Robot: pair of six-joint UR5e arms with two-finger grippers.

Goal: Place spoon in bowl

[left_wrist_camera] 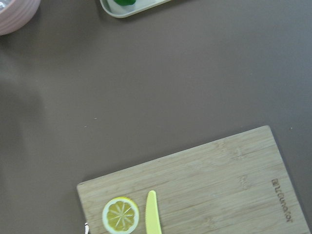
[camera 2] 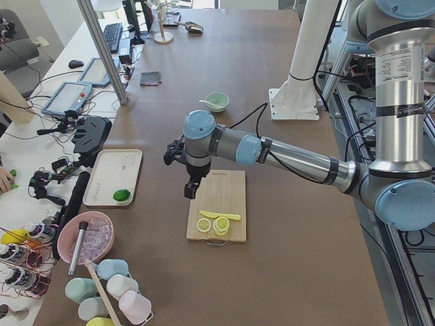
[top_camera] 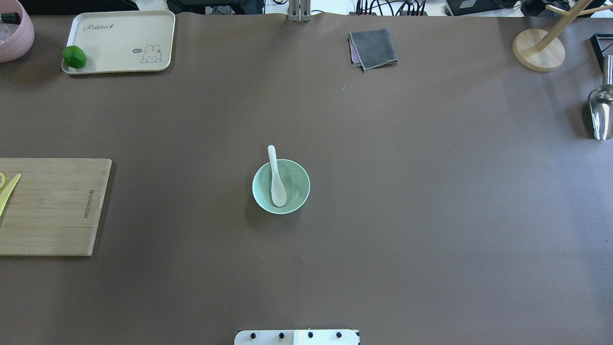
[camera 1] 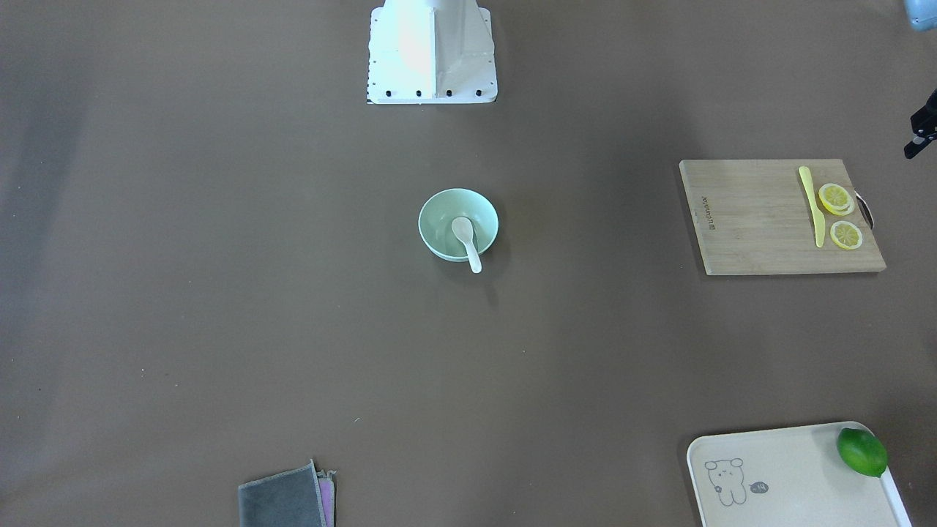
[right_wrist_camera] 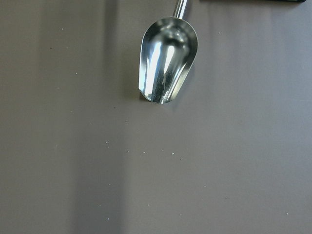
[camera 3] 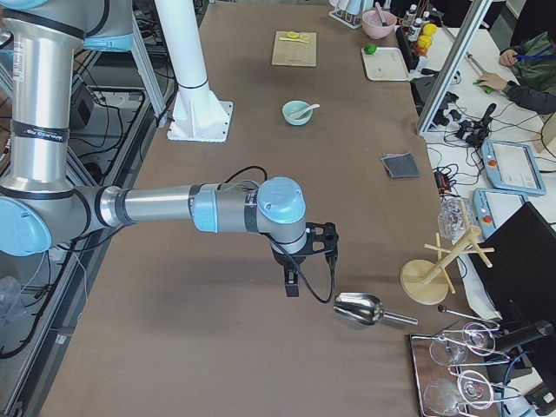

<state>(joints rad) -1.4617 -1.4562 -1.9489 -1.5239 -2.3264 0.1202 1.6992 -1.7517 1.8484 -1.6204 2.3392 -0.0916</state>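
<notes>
While the spoon (top_camera: 277, 182) lies with its scoop inside the bowl (top_camera: 298, 185) at the middle of the overhead frame, its handle crossing the rim toward the top of the frame, both arms hang well apart from it over the brown tabletop (top_camera: 431, 201). The left claw (camera 2: 192, 190) hovers by the wooden cutting board (camera 2: 228, 187) at the centre of the left side view. The right claw (camera 3: 292, 283) hovers near the metal scoop (camera 3: 358, 309) low in the right side view; whether either is spread or pressed together cannot be told.
</notes>
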